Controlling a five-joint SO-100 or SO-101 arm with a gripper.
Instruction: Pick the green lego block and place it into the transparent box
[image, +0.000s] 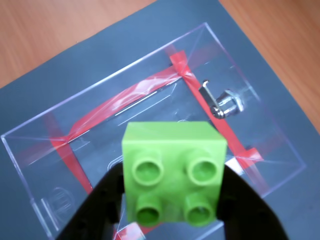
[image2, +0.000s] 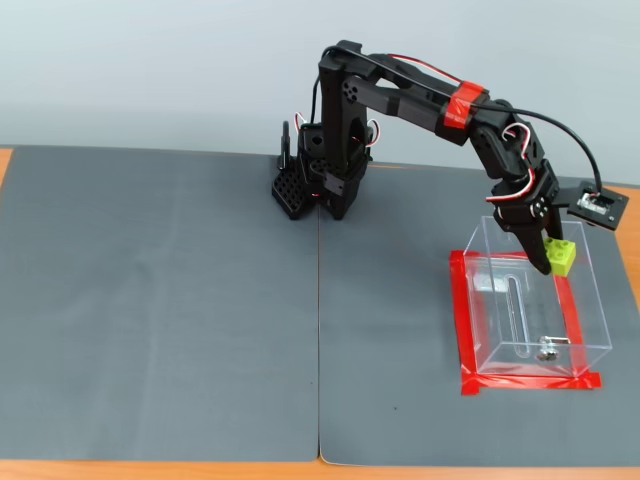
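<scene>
The green lego block (image: 173, 170) is a lime square brick with four studs, held between my black fingers (image: 95, 205). My gripper (image: 172, 200) is shut on it and hangs over the transparent box (image: 60, 131). In the fixed view the gripper (image2: 553, 258) holds the block (image2: 562, 256) just above the box's (image2: 590, 300) far rim, at the right of the mat. The box is clear, with a small metal fitting (image: 225, 102) at its bottom, also seen in the fixed view (image2: 547, 349). Nothing else lies inside the box.
Red tape (image2: 460, 330) outlines the box on the dark grey mat (image2: 160, 300). The arm's base (image2: 330, 185) stands at the mat's far middle. Bare wooden table (image: 50, 30) shows beyond the mat's edges.
</scene>
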